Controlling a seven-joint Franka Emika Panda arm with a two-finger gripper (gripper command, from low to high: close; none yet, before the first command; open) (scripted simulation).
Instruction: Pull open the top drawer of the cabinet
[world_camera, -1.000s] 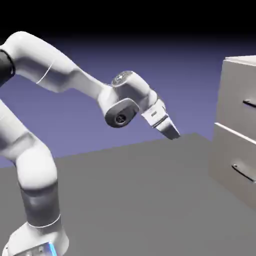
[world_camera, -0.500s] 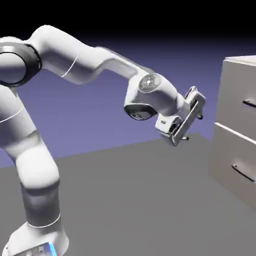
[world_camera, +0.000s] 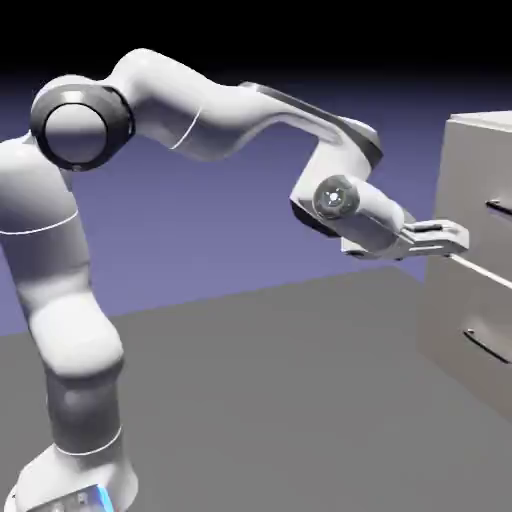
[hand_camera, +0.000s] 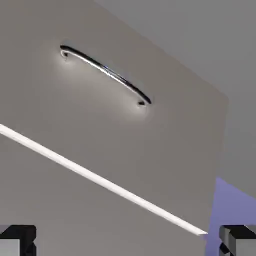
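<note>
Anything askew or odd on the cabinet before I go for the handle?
Nothing stands out. The cabinet sits square, both drawer fronts flush and shut, and the top drawer handle looks straight and intact.

Nothing stands between gripper (world_camera: 452, 238) (jaws wide) and cabinet (world_camera: 470, 170) front.

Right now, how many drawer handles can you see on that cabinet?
2: the top drawer's handle at the exterior view's right edge, and the lower drawer's handle beneath it. The top one is cut off by the frame.
</note>
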